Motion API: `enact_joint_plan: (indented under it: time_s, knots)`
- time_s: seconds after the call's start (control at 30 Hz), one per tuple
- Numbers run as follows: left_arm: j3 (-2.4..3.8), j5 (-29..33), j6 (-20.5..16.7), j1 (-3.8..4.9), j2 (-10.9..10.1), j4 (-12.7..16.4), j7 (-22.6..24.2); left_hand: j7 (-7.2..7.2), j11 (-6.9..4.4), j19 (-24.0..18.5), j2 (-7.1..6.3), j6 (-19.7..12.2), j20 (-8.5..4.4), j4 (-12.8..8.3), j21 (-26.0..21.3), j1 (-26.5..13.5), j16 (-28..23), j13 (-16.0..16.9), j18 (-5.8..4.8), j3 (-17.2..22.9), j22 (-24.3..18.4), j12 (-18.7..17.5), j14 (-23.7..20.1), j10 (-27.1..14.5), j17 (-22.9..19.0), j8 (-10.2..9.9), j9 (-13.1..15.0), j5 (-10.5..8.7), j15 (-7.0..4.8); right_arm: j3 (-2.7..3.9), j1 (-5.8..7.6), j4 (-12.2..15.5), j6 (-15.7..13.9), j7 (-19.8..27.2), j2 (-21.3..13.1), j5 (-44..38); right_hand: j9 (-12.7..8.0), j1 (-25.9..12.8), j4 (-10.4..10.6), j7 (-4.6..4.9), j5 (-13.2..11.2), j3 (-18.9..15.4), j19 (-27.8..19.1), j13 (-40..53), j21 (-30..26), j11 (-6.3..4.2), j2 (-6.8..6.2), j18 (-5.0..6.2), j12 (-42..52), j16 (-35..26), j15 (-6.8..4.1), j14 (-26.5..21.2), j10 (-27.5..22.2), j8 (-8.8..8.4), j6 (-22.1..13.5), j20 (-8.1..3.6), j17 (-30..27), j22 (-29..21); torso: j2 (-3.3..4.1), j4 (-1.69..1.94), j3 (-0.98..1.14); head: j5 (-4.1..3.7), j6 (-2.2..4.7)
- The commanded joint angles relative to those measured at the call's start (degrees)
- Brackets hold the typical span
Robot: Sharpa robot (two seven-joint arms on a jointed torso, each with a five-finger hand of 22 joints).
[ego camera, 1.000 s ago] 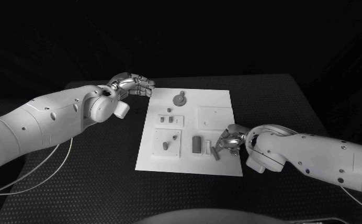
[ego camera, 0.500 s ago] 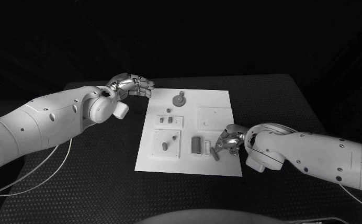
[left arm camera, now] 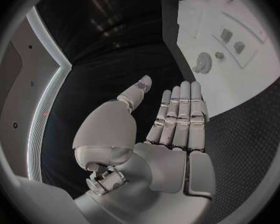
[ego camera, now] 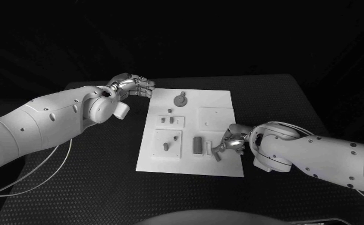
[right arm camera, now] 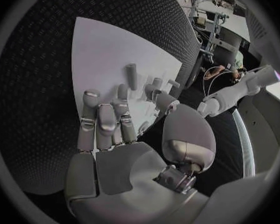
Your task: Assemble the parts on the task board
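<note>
The white task board (ego camera: pixel 216 99) lies in the middle of the black table. On it are a round grey part (ego camera: pixel 180 99), small pegs (ego camera: pixel 176 137) and an upright block (ego camera: pixel 198 144). My right hand (ego camera: pixel 232 143) hovers over the board's near right area, and a loose grey part (ego camera: pixel 216 155) lies by its fingertips. In the right wrist view the right hand (right arm camera: pixel 115 129) has its fingers stretched out and thumb apart over the board (right arm camera: pixel 102 50), near the loose part. My left hand (ego camera: pixel 133 85) is off the board's far left corner. The left hand (left arm camera: pixel 171 119) is flat and holds nothing.
Black textured table (ego camera: pixel 91 183) surrounds the board on all sides. A thin white cable (ego camera: pixel 53 170) loops on the table beneath my left arm. In the left wrist view the board (left arm camera: pixel 258 64) and its round part (left arm camera: pixel 204 62) lie beyond the fingers.
My right hand has risen slightly, staying over the board's near right area. The left arm has not moved.
</note>
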Motion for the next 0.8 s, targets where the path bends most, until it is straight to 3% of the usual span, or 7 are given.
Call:
enact_joint_plan:
  time_s: [0.03,0.37,0.63,0.8]
  knots:
    - [0.03,0.31,1.03,0.03,0.10,0.21,0.29,0.21,0.15,-0.23,-0.09,0.14,0.36,0.19,-0.22,-0.45,-0.36,-0.07,0.40,0.11,0.08,0.36,0.02,0.32,0.10,0.23,-0.08,0.27,0.49,-0.02,-0.05,0.40,4.15,0.70,0.38,-8.01,-0.07,0.03,0.46,0.81,-0.23,0.01,0.20,0.03,-0.32,0.18,-0.50,0.33,-0.27,-0.11,-0.03,0.01,0.14,-0.20,-0.36,-0.26,0.11,0.53,0.02,-0.01,0.00,-0.10,-0.01]
    - [0.02,0.31,1.11,0.03,0.04,0.19,0.19,0.21,0.14,-0.23,-0.07,0.14,0.37,0.19,-0.22,-0.47,-0.39,-0.10,0.41,0.13,0.09,0.37,0.03,0.33,0.14,0.24,-0.10,0.27,0.49,-0.17,-0.06,0.35,6.12,0.13,2.09,-14.24,-0.08,0.64,0.31,0.78,-0.20,0.37,0.16,0.12,-0.29,0.16,-0.50,0.33,-0.18,-0.03,-0.03,0.02,0.06,-0.14,-0.28,-0.39,0.28,0.67,0.01,0.04,-0.03,-0.13,-0.10]
    - [0.01,0.31,1.23,0.03,-0.04,0.22,0.06,0.21,0.14,-0.23,-0.06,0.14,0.37,0.19,-0.22,-0.48,-0.41,-0.12,0.41,0.14,0.09,0.37,0.03,0.33,0.17,0.26,-0.11,0.27,0.49,-0.57,-0.22,-0.68,6.86,-0.79,3.55,-18.23,0.04,2.95,-0.83,0.67,-0.25,0.80,0.29,0.24,-0.14,0.06,0.85,0.33,0.07,0.15,-0.09,0.34,0.18,0.19,0.09,-0.51,0.81,0.84,0.02,0.01,-0.01,-0.06,-0.20]
    - [0.01,0.31,1.37,0.03,-0.01,0.28,0.00,0.21,0.14,-0.24,-0.05,0.15,0.37,0.20,-0.22,-0.50,-0.43,-0.13,0.41,0.15,0.10,0.38,0.03,0.33,0.19,0.26,-0.11,0.27,0.50,-0.71,-0.45,-1.33,7.87,-0.85,4.09,-20.45,0.08,3.29,-1.02,0.63,-0.26,0.76,0.31,0.26,-0.13,0.04,1.06,0.33,0.12,0.17,-0.11,0.39,0.22,0.28,0.19,-0.50,0.85,0.85,0.03,0.02,0.00,-0.09,-0.27]
